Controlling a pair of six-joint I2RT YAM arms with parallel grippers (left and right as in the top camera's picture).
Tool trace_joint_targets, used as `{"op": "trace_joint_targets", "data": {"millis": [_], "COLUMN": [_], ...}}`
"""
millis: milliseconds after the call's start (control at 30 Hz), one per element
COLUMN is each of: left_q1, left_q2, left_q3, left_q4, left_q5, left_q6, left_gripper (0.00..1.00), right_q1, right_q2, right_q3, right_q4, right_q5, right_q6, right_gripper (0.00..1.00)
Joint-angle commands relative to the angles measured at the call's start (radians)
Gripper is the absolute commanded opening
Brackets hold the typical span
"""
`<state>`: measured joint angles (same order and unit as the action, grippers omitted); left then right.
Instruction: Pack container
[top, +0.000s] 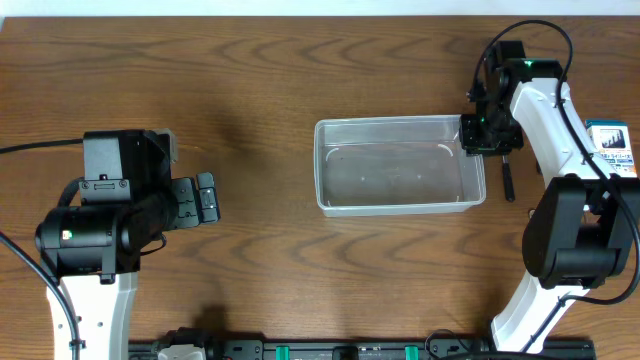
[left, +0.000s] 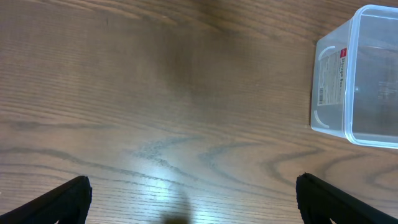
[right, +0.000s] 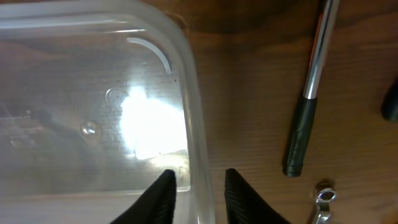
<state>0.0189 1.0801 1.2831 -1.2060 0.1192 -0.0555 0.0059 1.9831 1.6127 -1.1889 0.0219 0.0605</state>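
Observation:
The container (top: 400, 175), a clear plastic tub, stands empty right of the table's middle. Its right end wall fills the right wrist view, rim (right: 193, 112) running down the picture. My right gripper (top: 478, 132) hangs over the tub's far right corner. The right gripper (right: 199, 173) straddles that wall, one finger inside, one outside, with a small gap on each side, and it is closing. My left gripper (top: 205, 195) rests far left, open wide over bare wood (left: 193, 180). The left wrist view shows the tub's labelled end (left: 360, 81) at upper right.
A tool with a black handle and metal shaft (right: 308, 106) lies on the wood just right of the tub (top: 507, 178). A shiny wrench end (right: 323, 199) shows beside it. A small blue box (top: 612, 148) sits at the right edge.

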Motion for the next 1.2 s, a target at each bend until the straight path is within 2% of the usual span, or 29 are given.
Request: {"op": "trace_joint_targets", "data": {"millis": [0, 133, 1167], "left_q1": [0.005, 0.005, 0.005], "left_q2": [-0.003, -0.003, -0.003], "left_q3": [0.013, 0.013, 0.013], "left_q4": [-0.002, -0.005, -0.009], "left_q5": [-0.016, -0.016, -0.016], "left_q6": [-0.009, -0.009, -0.009], "left_gripper": [0.98, 0.98, 0.98], "right_q1": [0.008, 0.008, 0.008], "right_q2": [-0.001, -0.001, -0.001], "right_q3": [-0.005, -0.005, -0.005], "right_q4": [0.001, 0.001, 0.001], "right_q5": [0.001, 0.004, 0.004], "right_q6": [0.05, 0.078, 0.153], "right_gripper": [0.25, 0.22, 0.2]}}
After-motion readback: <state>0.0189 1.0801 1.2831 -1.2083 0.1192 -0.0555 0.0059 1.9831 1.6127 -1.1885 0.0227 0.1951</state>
